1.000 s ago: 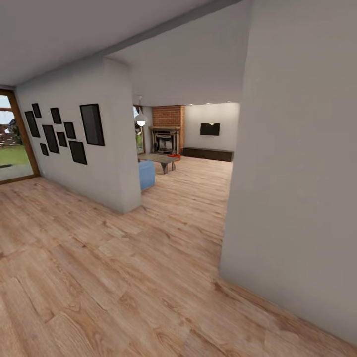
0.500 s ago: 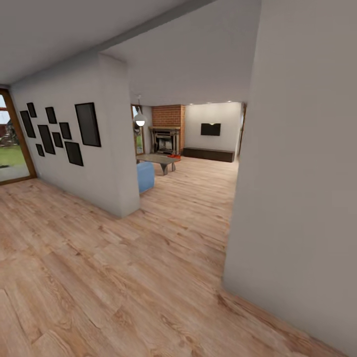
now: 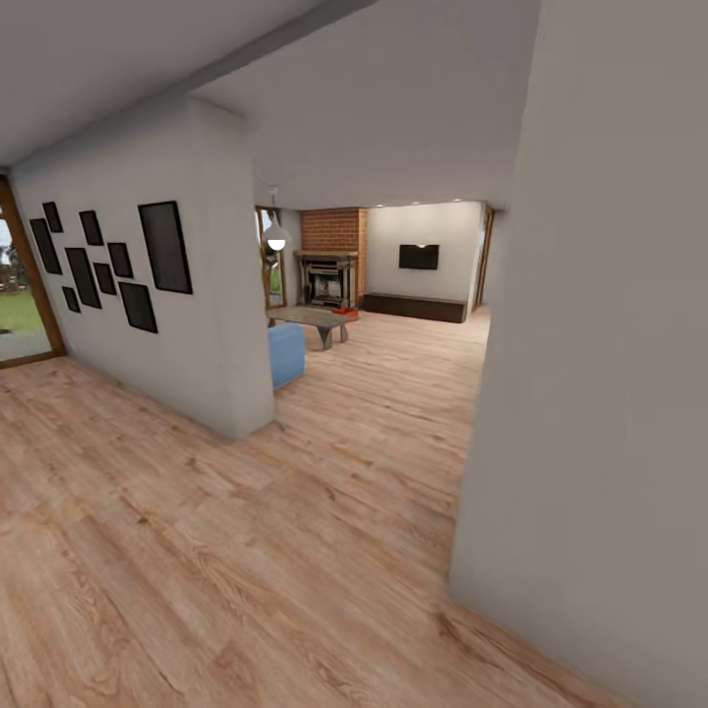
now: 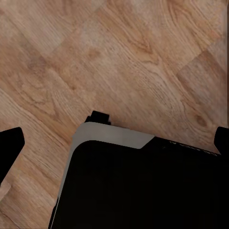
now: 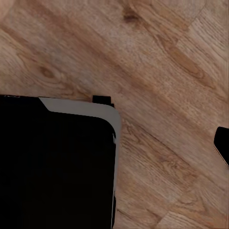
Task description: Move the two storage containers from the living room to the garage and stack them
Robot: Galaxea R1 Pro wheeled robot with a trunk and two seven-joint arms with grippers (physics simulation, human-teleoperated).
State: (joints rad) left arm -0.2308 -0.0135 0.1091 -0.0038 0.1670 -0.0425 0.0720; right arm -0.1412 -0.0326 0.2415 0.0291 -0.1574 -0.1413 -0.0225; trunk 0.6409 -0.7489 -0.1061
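Two walls frame the route ahead: the picture-hung partition (image 3: 147,295) on the left and a near wall (image 3: 610,393) on the right have both slid outward in the head view over the past second, so the robot has rolled forward toward the living room (image 3: 393,295). A small red-orange speck (image 3: 351,309) beside the low bench (image 3: 313,317), near the brick fireplace (image 3: 332,258), may be the storage containers, too distant to confirm. Collection has not begun. Wrist views add what the head camera lacks: wood-plank floor (image 4: 143,62) directly below and the robot's dark base (image 4: 143,186). Left tool (image 4: 114,143) fingertips sit wide apart, holding nothing; the right tool's spread cannot be told.
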